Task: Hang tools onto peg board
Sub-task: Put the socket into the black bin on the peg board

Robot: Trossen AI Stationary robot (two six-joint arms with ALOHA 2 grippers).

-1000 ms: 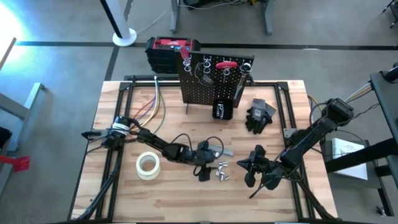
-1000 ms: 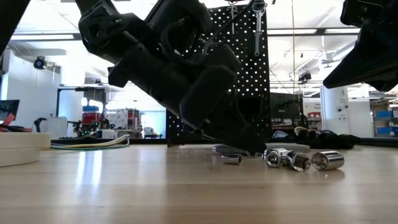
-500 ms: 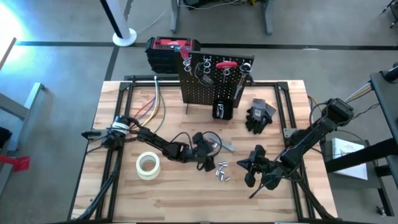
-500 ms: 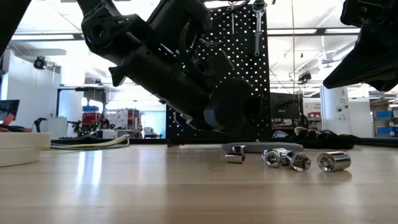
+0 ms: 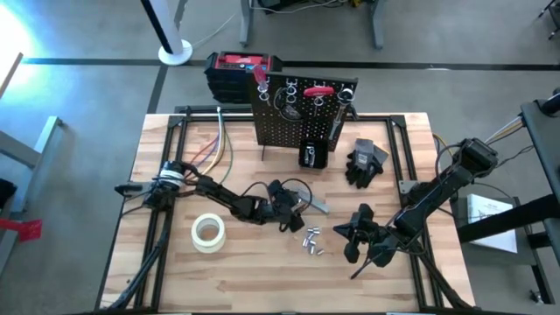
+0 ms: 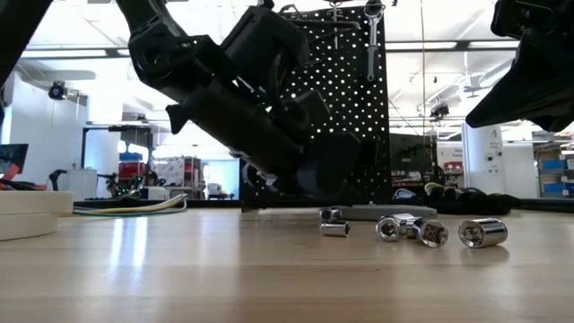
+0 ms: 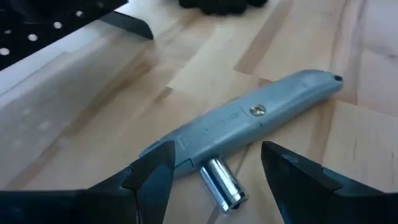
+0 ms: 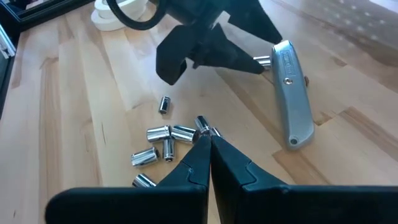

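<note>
My left gripper [image 7: 214,167] stands open low over the table's middle. Its fingertips are on either side of a short silvery bit [image 7: 221,184] and the near end of a grey metal utility knife [image 7: 261,115], which lies flat on the wood. Several more silvery bits [image 5: 311,241] lie scattered just nearer the front. My right gripper [image 8: 208,142] is shut and empty above the table, right of the bits. The peg board [image 5: 297,114] stands upright at the far middle, with a red-handled tool [image 5: 318,89] and a wrench [image 6: 372,36] hanging from its hooks. My left gripper comes slanting down from the table's left at the knife's near end [image 7: 186,148] and the bit beside it. I cannot tell whether either finger touches them. Knife and bit both lie flat on the table.
A whitish tape roll [image 5: 208,232] lies at the front left. Black gloves [image 5: 366,163] lie right of the peg board, whose small black bin [image 5: 313,156] sits at its foot. A red-and-black box [image 5: 238,70] stands behind the board. Coloured cables [image 5: 210,153] cross the far left.
My left gripper has drawn back a little from the cluster of bits toward the table's far edge and has rolled about its own axis, staying open. One small bit now shows beside the knife's end. My right arm has kept still.
</note>
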